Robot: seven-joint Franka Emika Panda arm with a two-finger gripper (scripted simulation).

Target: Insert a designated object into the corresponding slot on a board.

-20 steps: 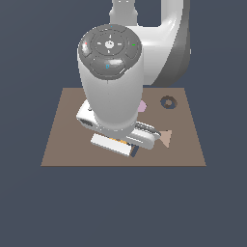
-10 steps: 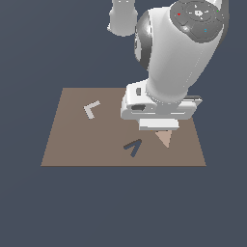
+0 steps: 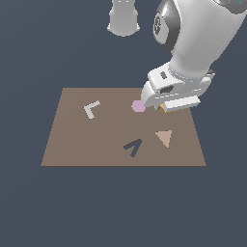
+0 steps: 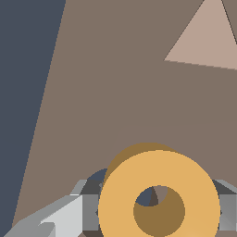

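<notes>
while the white gripper (image 3: 162, 107) hangs low over the far right part of the flat brown rectangular board (image 3: 77, 140), its grey fingers (image 4: 69, 217) sit closed against the flat orange-yellow ring (image 4: 159, 200), holding it above the board. a dark patch shows through the ring's hole, likely the slot. nearby lie a pink hexagon (image 3: 138, 106), tan triangle (image 3: 164, 138), dark v-shaped mark (image 3: 132, 147) and pale l-shape (image 3: 90, 109).

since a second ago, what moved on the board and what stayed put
The arm swung toward the exterior view's right and now hangs over the far right of the board. The orange ring sits between the fingers of the gripper. The L, V and triangle lie as half a second ago.
</notes>
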